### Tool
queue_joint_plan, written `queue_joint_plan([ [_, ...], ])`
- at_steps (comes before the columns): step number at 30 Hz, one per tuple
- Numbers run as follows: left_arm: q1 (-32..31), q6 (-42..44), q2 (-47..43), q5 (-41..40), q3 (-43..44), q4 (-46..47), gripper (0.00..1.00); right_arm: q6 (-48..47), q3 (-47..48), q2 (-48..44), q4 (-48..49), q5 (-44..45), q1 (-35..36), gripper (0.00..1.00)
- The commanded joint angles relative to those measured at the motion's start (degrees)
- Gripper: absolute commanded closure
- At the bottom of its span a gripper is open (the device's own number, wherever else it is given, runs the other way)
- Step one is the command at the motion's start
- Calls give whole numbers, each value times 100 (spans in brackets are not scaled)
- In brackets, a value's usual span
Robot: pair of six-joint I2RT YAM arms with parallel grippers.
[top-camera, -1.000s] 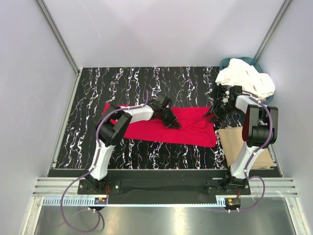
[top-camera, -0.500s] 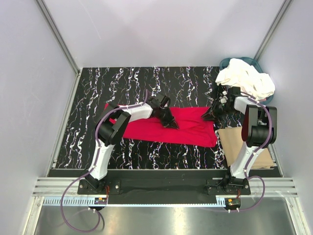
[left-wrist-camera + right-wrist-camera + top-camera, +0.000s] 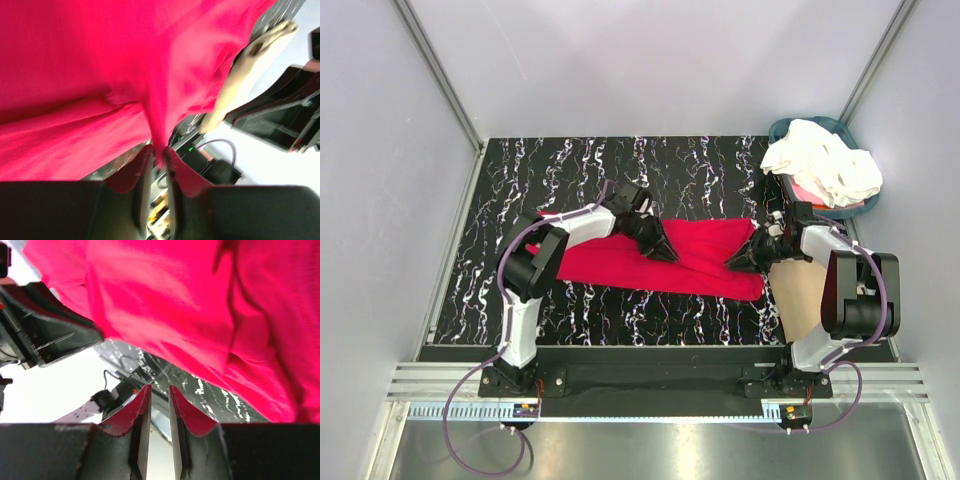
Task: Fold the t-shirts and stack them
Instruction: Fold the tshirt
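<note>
A red t-shirt [image 3: 605,262] lies spread across the middle of the black marbled table. It fills the left wrist view [image 3: 100,75] and the right wrist view [image 3: 175,300]. My left gripper [image 3: 663,251] is on the shirt's middle, and in its wrist view [image 3: 160,156] it is shut on a raised fold of red cloth. My right gripper [image 3: 733,263] is over the shirt's right part. In its wrist view [image 3: 160,392] the jaws stand almost together with nothing between them, and the red cloth lies beyond the tips.
A teal basket [image 3: 782,128] holding white garments [image 3: 825,160] stands at the back right corner. A tan folded cloth [image 3: 810,300] lies at the right front, beside the red shirt; it also shows in the left wrist view [image 3: 240,75]. White walls enclose the table.
My right gripper has moved nearer and left, from the shirt's far right edge to over its right part. My left gripper has shifted slightly left, still holding the fold.
</note>
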Motion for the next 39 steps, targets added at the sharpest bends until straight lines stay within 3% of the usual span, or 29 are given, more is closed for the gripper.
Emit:
queue_joint_plan([
  [1,95,572,-301,546,-104,-454,73,-5,206,-170,-64,343,27,72],
  [3,112,1073,-450,432,-122,-937,61,-137,522,-144,-379,670,36,70],
  [6,165,1750,-565,414,-34,-1526,50,-23,1172,-73,-653,1408,27,59],
  [8,262,2303,-687,336,185,-2069,56,361,1253,-161,-627,1874,71,51],
  [11,595,2813,-1326,-558,90,-2257,55,950,1315,-284,-548,2507,447,39],
  [14,1218,3078,-1671,-1174,-95,-2257,54,1818,1201,-267,-433,3148,931,39],
  [19,2167,3622,-1427,-1834,123,-2371,48,2657,1174,15,-336,3930,1468,30],
  [24,2660,3852,-750,-2196,352,-2389,48,2948,1411,408,-310,4880,1688,30],
  [30,3030,3729,-302,-2196,415,-2406,48,2931,1893,1392,-328,5179,2022,24],
  [39,3426,3290,-415,-1837,-788,-2494,48,2141,3149,2772,-398,5610,2312,20],
])
